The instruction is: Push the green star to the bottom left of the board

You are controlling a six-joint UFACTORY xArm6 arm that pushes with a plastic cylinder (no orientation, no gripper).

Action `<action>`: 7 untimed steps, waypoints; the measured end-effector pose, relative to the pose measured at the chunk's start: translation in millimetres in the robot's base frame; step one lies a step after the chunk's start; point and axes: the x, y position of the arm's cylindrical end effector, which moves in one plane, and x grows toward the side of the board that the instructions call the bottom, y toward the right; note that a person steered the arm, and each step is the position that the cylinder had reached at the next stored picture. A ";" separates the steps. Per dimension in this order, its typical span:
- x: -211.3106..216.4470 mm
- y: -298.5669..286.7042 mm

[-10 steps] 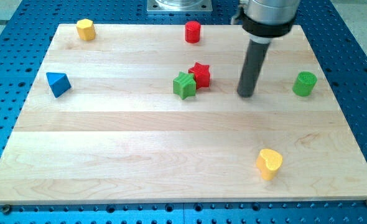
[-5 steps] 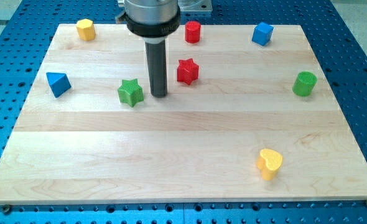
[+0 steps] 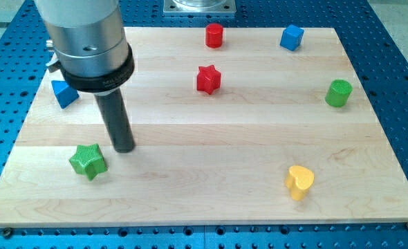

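One ridged green star (image 3: 88, 161) sits just left of my tip (image 3: 124, 148), perhaps touching; no jaws visible.

The green star (image 3: 88, 161) has been displaced from the board's middle, beside the red star (image 3: 208, 79), to the near left area. My tip (image 3: 124, 148) has travelled from the right half to just right of the green star. The arm's body now hides the yellow block at the far left.

**Open lane toward bottom left**

Bare wood below and left of the green star (image 3: 88, 161), out to the board (image 3: 190, 200) corner. Tip (image 3: 124, 148) just right of it. Blue block (image 3: 63, 93) well above; yellow heart (image 3: 299, 182) far right.
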 end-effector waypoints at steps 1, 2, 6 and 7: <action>33.4 -16.4; 28.6 10.8; 36.3 -44.3; -12.9 67.9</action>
